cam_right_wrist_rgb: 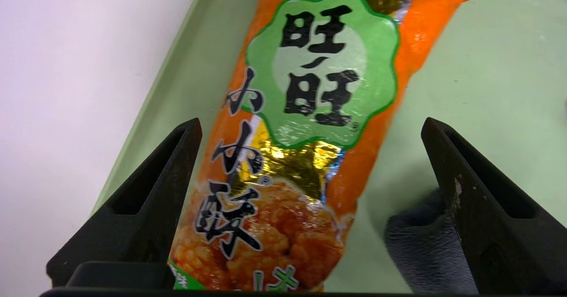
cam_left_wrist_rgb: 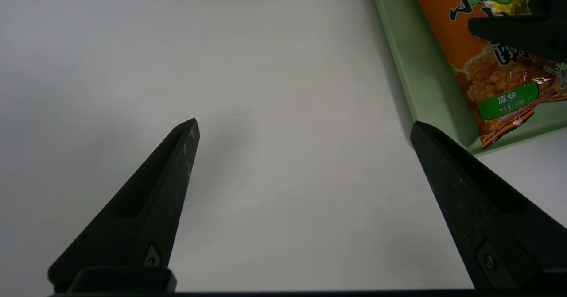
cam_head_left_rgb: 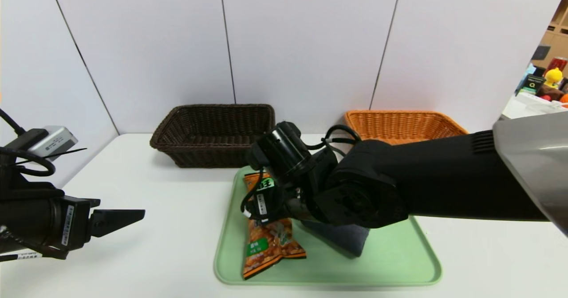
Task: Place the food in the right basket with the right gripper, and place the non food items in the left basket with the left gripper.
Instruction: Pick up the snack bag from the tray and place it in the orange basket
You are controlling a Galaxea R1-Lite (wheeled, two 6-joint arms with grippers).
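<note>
Your right gripper [cam_right_wrist_rgb: 311, 129] hangs over the snack bag [cam_right_wrist_rgb: 292, 124], its jaws spread wide with the bag lying between and below them. From the head view you cannot make out its tips: the arm's own black housing and cables hide them, along with the middle of the bag. In the right wrist view the bag's lower end is cut off by the frame. That same arm covers part of the dark grey cloth [cam_head_left_rgb: 350, 240] and the near side of the orange-tan basket [cam_head_left_rgb: 399, 125], so you cannot see all of that basket's inside.

The bag is glossy, crinkled film, orange with a gold band, a scalloped green label and pictured golden puffs. The cloth beside it has a soft, napped surface and lies close to one of the right jaws in the wrist view; you cannot tell whether they touch. Both rest on a smooth, pale green tray [cam_head_left_rgb: 377, 278] with rounded corners and a raised rim.

Your left gripper [cam_left_wrist_rgb: 305, 126] is parked over the white table [cam_head_left_rgb: 177, 227] to the left of the tray, pointed jaws wide apart, nothing between them but table surface below. Beyond the two grippers stand the baskets, both woven with flared rims: the dark brown basket [cam_head_left_rgb: 217, 151] on the left, the orange-tan one on the right.
</note>
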